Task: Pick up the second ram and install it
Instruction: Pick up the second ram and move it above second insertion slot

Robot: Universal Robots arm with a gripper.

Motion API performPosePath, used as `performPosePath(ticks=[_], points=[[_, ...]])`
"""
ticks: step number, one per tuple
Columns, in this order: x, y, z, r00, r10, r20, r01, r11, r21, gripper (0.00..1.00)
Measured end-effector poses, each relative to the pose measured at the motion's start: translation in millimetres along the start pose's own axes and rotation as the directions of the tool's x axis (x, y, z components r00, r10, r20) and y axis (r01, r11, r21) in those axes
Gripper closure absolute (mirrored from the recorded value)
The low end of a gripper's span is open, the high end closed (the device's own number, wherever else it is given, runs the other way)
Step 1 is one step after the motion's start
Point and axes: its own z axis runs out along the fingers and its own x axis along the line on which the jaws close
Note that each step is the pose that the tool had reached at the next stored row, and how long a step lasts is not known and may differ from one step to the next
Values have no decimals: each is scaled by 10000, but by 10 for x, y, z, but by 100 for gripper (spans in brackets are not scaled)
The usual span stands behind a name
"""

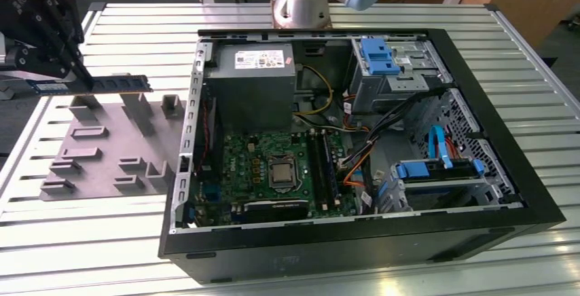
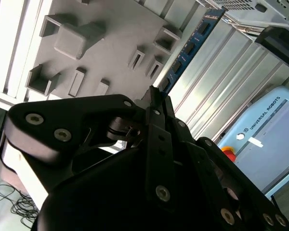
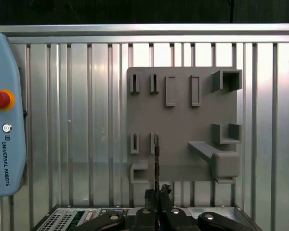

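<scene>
a: start big. how is it laid out?

b: a slatted metal table (image 1: 91,242) carries an open computer case (image 1: 363,242) on the exterior view's right and a grey fixture (image 1: 109,146) on its left. the motherboard (image 1: 244,160) lies flat in the case, with the black memory slots (image 1: 322,167) beside the processor.

a: and the hand?

b: the hand (image 1: 83,79) hangs above the fixture's far edge, well apart from the case. its fingers are clamped on the second ram (image 1: 127,83), which is lifted clear of the fixture.

a: which way does the stick lie?

b: in the exterior view its long axis runs left to right, the free end pointing toward the case. the slots run near to far, so i judge the stick lies crosswise to them. the slots lie off to that view's right and lower than the hand.

a: do the wrist views agree?

b: yes. in the first wrist view the second ram (image 3: 156,159) shows edge-on, straight out from the hand (image 3: 156,197).
</scene>
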Motion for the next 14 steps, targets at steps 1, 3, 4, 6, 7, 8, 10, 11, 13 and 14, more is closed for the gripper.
performPosePath(ticks=[1,3,4,6,7,8,10,11,13,14], points=[[0,-9,1,10000,0,0,0,10000,0,86],[0,-23,1,10000,0,0,0,10000,0,86],[-1,-26,1,10000,1,1,-1,10000,1,86],[-1,-30,2,10000,1,0,-1,10000,1,86],[-1,-32,1,10000,0,-1,0,10000,-1,86],[-1,-34,1,10000,0,0,0,10000,1,86],[4,-36,1,10000,-1,-1,1,10000,-1,86],[7,-37,1,10000,-1,0,1,10000,0,86],[12,-39,1,10000,0,0,0,10000,0,86],[13,-43,2,10000,0,1,0,10000,1,86]])
